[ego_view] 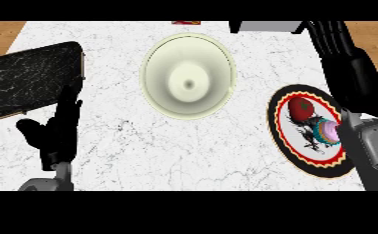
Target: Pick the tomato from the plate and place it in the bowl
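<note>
L hand (pixel 52 133) resting at lower left, fingers straight, pointing up, empty; dark slab (pixel 37 75) just behind it. Cream bowl (pixel 189 75) mid-counter, nothing inside. Tomato (pixel 301 109) on patterned plate (pixel 284 138) at right, beside multicolour patch. R hand (pixel 336 40) above plate's far edge, w/ fingers extended, apart from tomato, holding nothing.

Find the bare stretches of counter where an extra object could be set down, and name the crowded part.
Bare marble lies in front of the bowl, between the left hand and the plate, and in the narrow strip between bowl and dark tray. The right side is crowded: the right hand reaches over the plate holding the tomato.
</note>
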